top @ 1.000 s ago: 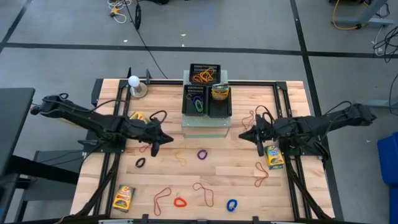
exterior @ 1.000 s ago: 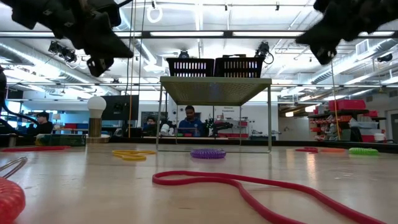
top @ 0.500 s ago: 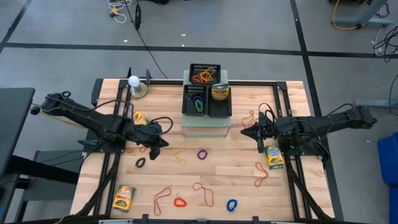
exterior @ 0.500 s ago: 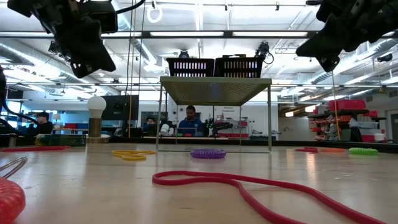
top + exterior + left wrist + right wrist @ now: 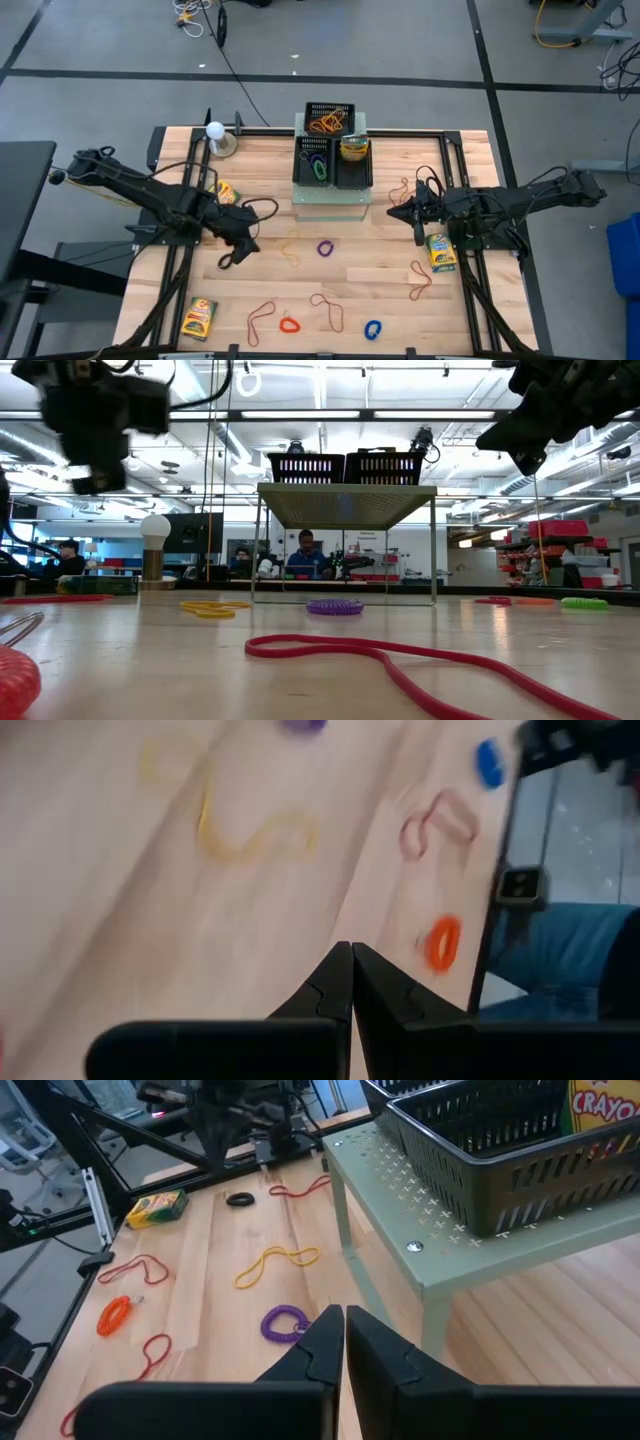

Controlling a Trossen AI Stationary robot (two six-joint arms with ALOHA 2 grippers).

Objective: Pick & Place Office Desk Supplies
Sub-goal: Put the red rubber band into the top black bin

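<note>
Swinging back toward its own side, the left gripper (image 5: 243, 243) has dropped low over the black loop (image 5: 226, 261); the right gripper (image 5: 396, 211) has barely moved beside the green stand (image 5: 330, 203). Both sets of jaws are pressed together and carry nothing. That black loop looks light, soft and springy, likely to squirm, so pinch one side of the ring, not the middle. Bands are flimsier still: a yellow band (image 5: 255, 836) lies between that loop and the purple loop (image 5: 325, 248), which sits just in front of the stand. Crayon boxes (image 5: 440, 252) are stiff; grip across the narrow faces. Open wood surrounds the loop; the stand's legs and table edge are the limits.
</note>
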